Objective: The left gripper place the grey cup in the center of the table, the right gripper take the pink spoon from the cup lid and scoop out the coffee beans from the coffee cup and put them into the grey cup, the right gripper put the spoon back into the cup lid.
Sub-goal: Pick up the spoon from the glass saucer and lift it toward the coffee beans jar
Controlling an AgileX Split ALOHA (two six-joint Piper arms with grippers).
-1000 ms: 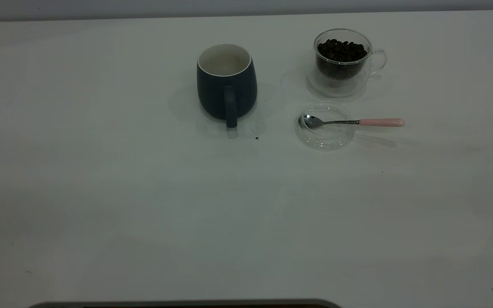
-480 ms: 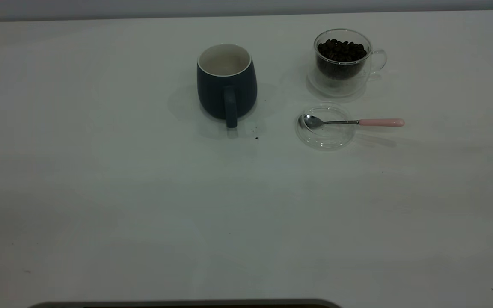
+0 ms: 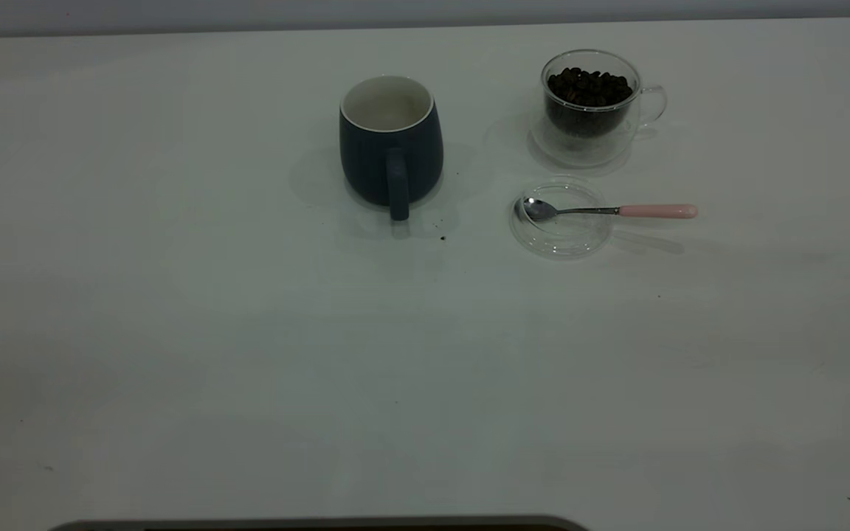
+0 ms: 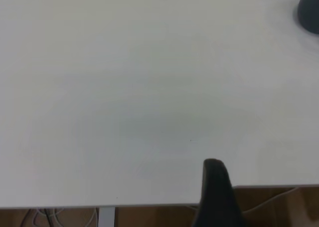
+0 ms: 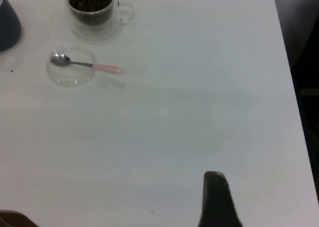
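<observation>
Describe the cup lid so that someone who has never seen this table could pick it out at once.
On the white table, look to the right of the grey cup and just in front of the coffee cup full of coffee beans. The cup lid is the flat, clear glass disc lying there. Unlike either cup it is shallow, and the pink spoon rests with its bowl in it.

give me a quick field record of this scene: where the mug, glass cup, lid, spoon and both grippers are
grey cup: upright on the table, far-centre, handle toward the camera, nothing visible inside
coffee cup: right of the grey cup, holds coffee beans
cup lid: on the table just in front of the coffee cup
pink spoon: bowl in the lid, pink handle sticking out to the right
left gripper: back by the table's near edge, holding nothing
right gripper: back over the near table, far from the spoon
</observation>
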